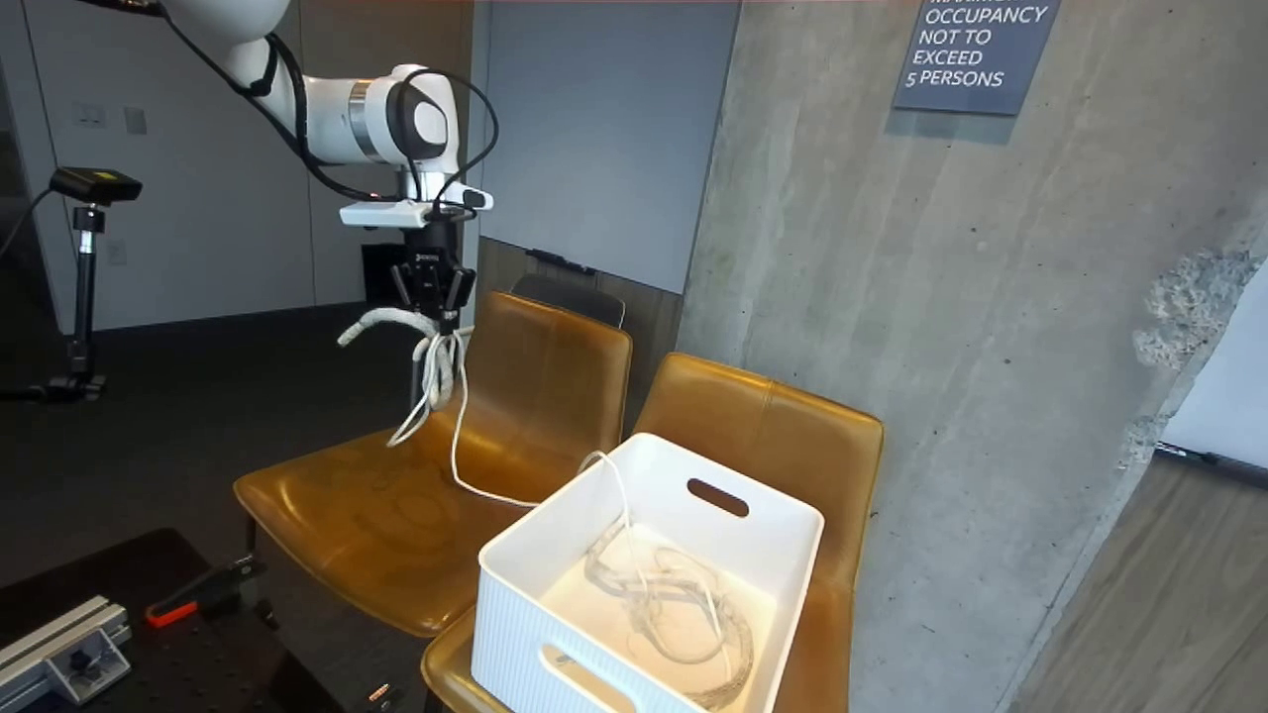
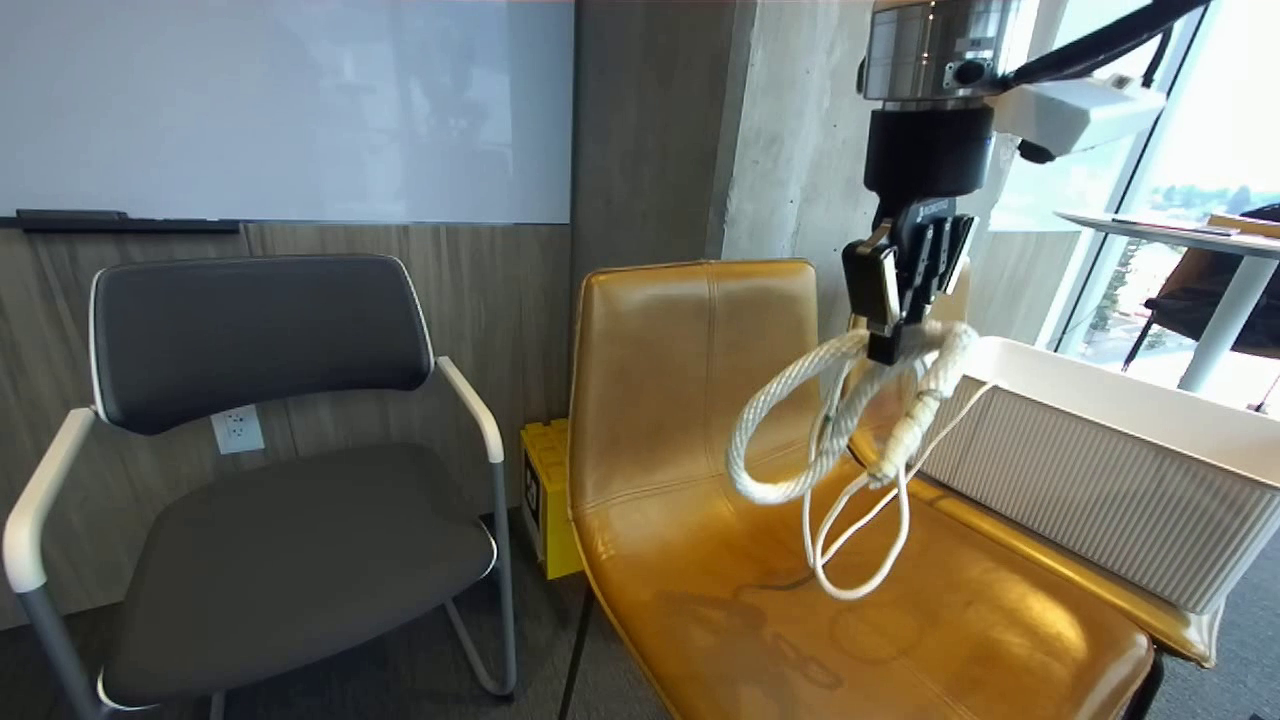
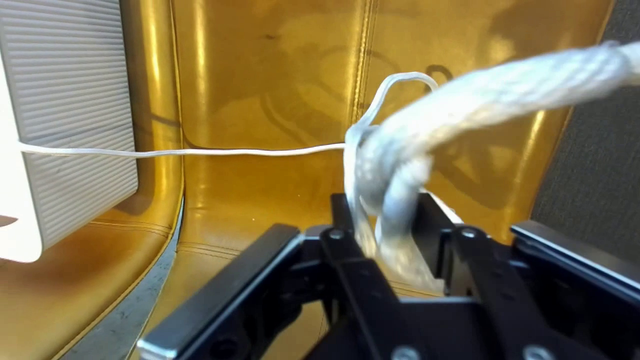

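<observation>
1. White rope [image 2: 845, 412]: thick, braided, bunched in loops. Hangs from the gripper [image 3: 384, 215], above the seat of a tan chair [image 2: 930, 640].
2. Wrapped portion [image 2: 908, 430]: 1 visible, slanting downward.
3. Thin white cord [image 3: 240, 151]: droops in open loops beneath; 1 strand runs over the rim of the white bin [image 1: 515, 624].
4. Loose coils [image 1: 741, 639] lie on the bin's floor.
</observation>
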{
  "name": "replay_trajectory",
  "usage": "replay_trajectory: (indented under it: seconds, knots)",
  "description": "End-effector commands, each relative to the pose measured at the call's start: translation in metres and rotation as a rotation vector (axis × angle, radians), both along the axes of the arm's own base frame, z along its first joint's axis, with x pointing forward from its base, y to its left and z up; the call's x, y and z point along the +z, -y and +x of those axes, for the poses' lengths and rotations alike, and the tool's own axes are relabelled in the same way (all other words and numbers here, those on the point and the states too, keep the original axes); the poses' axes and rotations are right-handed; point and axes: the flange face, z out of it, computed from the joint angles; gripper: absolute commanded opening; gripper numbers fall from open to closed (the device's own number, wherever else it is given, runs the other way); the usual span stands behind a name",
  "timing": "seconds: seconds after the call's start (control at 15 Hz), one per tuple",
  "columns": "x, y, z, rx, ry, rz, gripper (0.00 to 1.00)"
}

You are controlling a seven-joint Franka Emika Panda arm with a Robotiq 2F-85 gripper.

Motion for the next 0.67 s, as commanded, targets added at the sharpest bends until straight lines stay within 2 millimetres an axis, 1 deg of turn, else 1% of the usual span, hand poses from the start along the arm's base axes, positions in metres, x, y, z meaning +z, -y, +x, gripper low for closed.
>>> replay_trajectory:
  seconds: [0.0,0.07,0.13,0.27,0.33,0.4,0.6]
  knots:
    - [0.021,0.013,-0.007,0.004,0.039,-0.038,0.67]
    - [0.026,0.017,-0.006,0.010,0.046,-0.049,0.76]
    - [0.031,0.023,-0.003,0.015,0.054,-0.065,0.82]
    - [0.040,0.037,0.004,0.022,0.069,-0.098,0.97]
    - [0.043,0.047,0.008,0.024,0.074,-0.114,1.00]
    - [0.043,0.056,0.013,0.025,0.076,-0.127,1.00]
    - [0.033,0.090,0.031,0.035,0.072,-0.159,1.00]
